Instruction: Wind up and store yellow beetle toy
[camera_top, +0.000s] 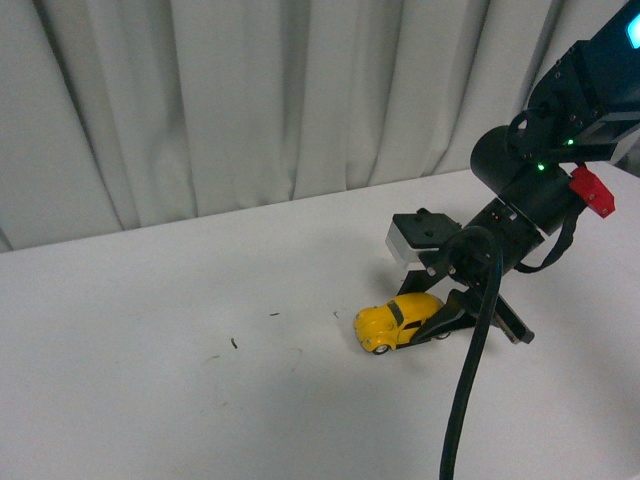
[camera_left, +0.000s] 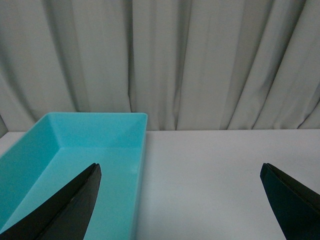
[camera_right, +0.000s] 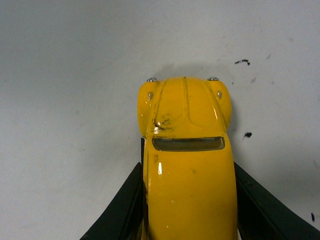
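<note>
Pinching: right gripper (camera_right: 187, 169) clamps yellow beetle toy (camera_top: 398, 318), lower right of front view
Left gripper (camera_left: 180, 170): fingers spread, teal tray (camera_left: 75, 145) lower left

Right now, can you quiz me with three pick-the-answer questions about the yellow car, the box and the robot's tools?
1. Where is the yellow beetle toy?
A) up in the air
B) on the white table, between the fingers of the right tool
C) inside a cup

2. What colour is the bin in front of the left tool?
A) red
B) black
C) teal

3. How is the left tool?
A) open, holding nothing
B) shut on the toy
C) shut on the bin

Answers:
1 B: its wheels sit on the table, with a black finger at each side.
2 C: the left wrist view shows teal walls.
3 A: its fingers stand far apart, gripping nothing.
</note>
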